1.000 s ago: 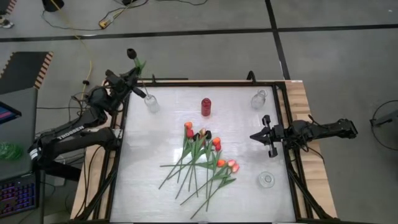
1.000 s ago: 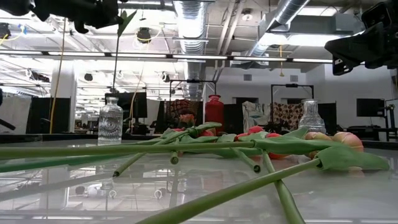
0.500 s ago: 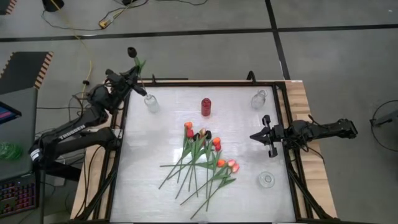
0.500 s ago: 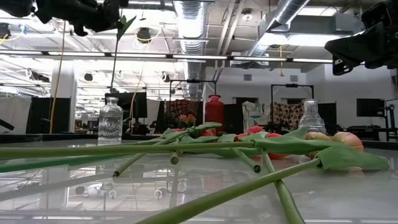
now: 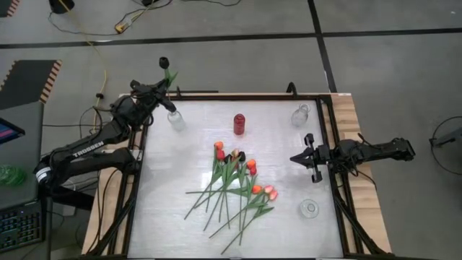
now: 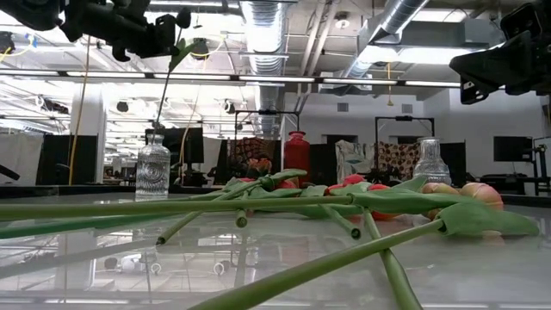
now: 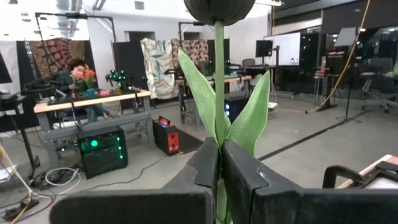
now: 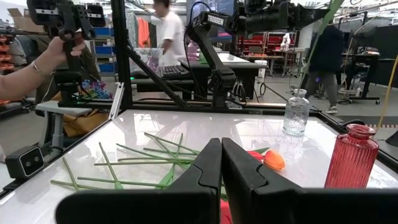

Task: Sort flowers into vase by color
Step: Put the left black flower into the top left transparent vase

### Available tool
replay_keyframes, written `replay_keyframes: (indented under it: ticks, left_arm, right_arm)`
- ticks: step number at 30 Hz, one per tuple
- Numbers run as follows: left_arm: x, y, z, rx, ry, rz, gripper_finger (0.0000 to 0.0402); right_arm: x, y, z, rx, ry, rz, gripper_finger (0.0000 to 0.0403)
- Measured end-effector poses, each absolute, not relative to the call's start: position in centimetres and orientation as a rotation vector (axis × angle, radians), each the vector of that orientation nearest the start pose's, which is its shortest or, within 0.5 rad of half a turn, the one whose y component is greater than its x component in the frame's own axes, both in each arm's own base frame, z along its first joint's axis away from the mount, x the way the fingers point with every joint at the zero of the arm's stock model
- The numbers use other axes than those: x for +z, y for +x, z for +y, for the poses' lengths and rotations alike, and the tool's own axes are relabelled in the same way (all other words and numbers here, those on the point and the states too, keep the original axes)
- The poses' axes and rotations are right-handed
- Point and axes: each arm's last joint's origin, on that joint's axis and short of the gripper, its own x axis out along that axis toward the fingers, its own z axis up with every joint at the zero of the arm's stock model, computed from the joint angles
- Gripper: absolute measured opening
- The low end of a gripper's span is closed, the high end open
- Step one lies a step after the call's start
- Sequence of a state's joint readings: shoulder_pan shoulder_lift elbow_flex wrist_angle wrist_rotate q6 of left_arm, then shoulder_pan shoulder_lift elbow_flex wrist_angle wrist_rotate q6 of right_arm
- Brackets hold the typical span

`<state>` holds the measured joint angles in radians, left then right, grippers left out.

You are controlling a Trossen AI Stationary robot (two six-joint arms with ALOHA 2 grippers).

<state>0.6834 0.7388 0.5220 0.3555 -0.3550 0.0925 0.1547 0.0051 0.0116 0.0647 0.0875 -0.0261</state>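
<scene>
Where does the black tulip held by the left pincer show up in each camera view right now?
High view: black tulip, beyond the table's far-left corner.
Low view: its stem and leaf, upper left, above the clear vase.
Left wrist view: head at top centre.
Right wrist view: only its stem, top right.
Shared landmark: red vase.

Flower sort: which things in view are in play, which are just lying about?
In play: black-headed tulip in shut left gripper, stem in clear ribbed glass vase; loose tulip pile; red vase; two other clear glass vases.
Lying about: yellow floor cable; keyboard.
</scene>
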Motion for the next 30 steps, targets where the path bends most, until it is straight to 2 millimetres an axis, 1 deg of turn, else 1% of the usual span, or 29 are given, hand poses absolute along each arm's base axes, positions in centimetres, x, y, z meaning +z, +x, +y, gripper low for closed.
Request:
replay_keyframes:
  ticks: [8,12,17,21,30]
  left_arm:
    - [29.2,12.7,11.6,1.042,0.102,-0.002,0.0012]
    - [29.1,12.6,11.7,1.09,0.099,0.019,0.0012]
    - [28.8,12.3,11.5,1.098,0.094,0.061,0.0017]
    - [28.5,11.9,11.2,1.102,0.088,0.103,0.0038]
    - [28.2,10.6,10.2,1.101,0.079,0.177,0.0106]
  right_arm:
    - [17.3,9.6,1.2,0.067,-0.018,-0.072,0.004]
    - [17.3,9.6,1.2,0.067,-0.018,-0.072,0.004]
    - [17.3,9.6,1.2,0.067,-0.018,-0.072,0.004]
    - [17.3,9.6,1.2,0.067,-0.018,-0.071,0.004]
    - [17.3,9.6,1.2,0.067,-0.018,-0.071,0.004]
